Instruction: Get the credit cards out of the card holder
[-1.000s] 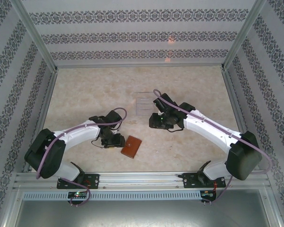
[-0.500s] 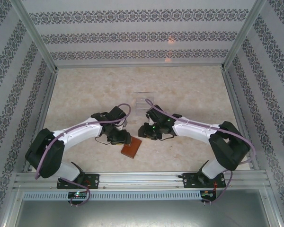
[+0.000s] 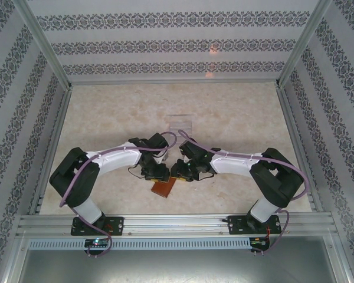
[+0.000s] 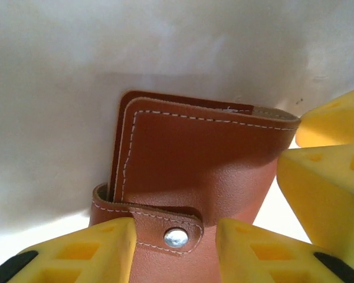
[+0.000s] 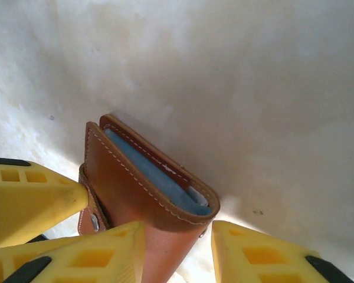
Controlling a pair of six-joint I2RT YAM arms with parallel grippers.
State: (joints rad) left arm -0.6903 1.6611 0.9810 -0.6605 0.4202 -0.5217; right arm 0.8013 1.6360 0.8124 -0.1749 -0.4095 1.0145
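Currently card holder [image 4: 189, 159] sits closed on table [image 3: 236, 112], snap fastened; the top view shows most of it, its upper end hidden by both grippers. Left gripper [image 4: 176, 230] straddles its snap tab. Right gripper [image 5: 177, 236] straddles its folded end, grip unclear. Credit cards hidden; only grey-blue lining [image 5: 147, 171] shows.

Reddish-brown leather card holder [image 4: 189, 159] lies folded shut (snap fastened).
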